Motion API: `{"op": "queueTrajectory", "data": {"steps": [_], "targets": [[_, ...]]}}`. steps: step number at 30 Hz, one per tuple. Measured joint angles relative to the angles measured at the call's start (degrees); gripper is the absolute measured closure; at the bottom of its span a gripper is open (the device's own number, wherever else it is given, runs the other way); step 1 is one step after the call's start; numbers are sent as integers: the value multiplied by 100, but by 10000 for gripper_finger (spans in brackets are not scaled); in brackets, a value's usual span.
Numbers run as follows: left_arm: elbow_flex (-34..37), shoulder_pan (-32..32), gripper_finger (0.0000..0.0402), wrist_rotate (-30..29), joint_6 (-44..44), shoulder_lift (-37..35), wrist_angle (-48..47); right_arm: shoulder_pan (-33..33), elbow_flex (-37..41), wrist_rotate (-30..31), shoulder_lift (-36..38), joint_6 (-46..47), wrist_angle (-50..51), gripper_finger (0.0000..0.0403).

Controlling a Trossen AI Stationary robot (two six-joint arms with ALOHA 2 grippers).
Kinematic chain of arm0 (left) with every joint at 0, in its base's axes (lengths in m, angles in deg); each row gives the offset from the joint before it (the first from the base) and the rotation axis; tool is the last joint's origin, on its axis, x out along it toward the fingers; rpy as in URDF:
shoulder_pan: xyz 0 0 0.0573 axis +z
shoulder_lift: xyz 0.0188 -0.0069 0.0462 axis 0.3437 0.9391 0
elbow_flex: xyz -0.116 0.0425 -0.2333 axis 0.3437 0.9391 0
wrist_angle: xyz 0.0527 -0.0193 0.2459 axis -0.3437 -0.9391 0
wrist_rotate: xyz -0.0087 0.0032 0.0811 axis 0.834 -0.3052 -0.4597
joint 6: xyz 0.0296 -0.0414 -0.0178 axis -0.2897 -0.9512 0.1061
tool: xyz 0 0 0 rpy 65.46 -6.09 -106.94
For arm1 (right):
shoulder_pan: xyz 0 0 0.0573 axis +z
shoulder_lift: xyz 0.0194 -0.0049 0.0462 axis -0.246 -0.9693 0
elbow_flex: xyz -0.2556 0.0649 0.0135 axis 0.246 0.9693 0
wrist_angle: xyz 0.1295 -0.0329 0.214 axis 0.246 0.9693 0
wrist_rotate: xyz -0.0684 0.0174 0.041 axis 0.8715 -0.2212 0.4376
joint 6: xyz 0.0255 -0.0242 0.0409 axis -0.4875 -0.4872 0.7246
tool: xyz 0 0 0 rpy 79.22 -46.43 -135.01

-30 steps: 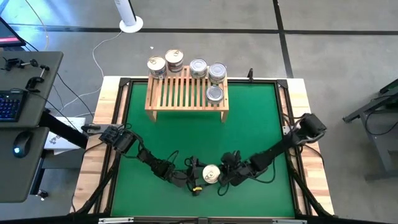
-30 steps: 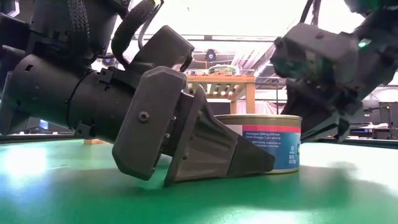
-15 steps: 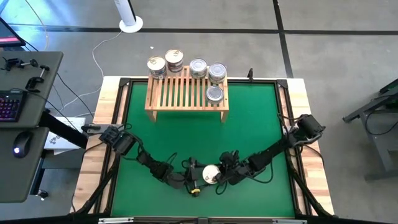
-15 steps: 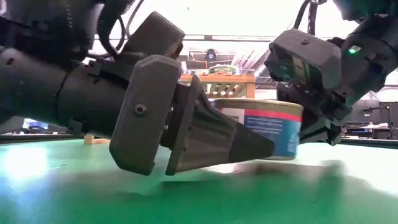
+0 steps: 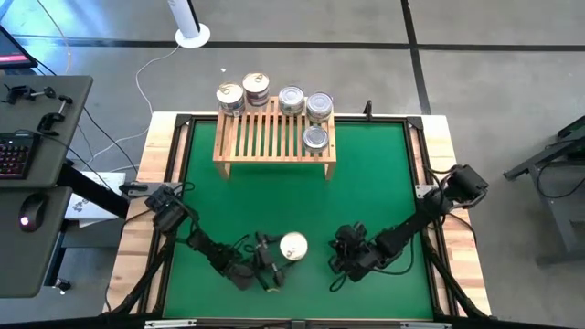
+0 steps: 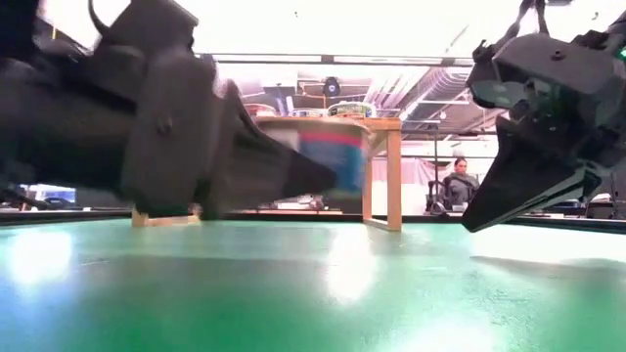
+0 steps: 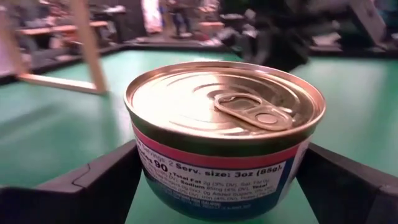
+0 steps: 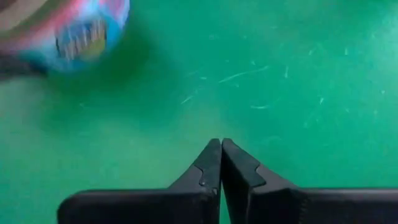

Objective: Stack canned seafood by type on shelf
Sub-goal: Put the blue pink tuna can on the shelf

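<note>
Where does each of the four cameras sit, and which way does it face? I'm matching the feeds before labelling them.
High view: overhead, straight down on the green mat, shelf, both arms.
Low view: at mat height, level toward the shelf; both hands loom near.
Left wrist view: on the left arm, forward past the left hand flanking a tin.
Right wrist view: on the right arm, down at the mat past the shut right hand.
Shared: the tin appears in all four.
</note>
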Motion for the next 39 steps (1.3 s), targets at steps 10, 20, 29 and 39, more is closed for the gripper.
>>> {"op": "queueTrajectory", "data": {"steps": [10,20,29,39], "targets": [[211,-472,33,-2003,1755,-1631,-20,23,0,58,16,-139,3,403],[1109,214,33,-2605,3446,-4203,-38,42,7,84,16,-403,-57,403],[2445,1591,33,-2590,3470,-6141,-66,109,9,169,16,-513,-127,403],[2469,2122,33,-2467,3936,-6877,-50,106,9,169,16,-659,-237,403]]}}
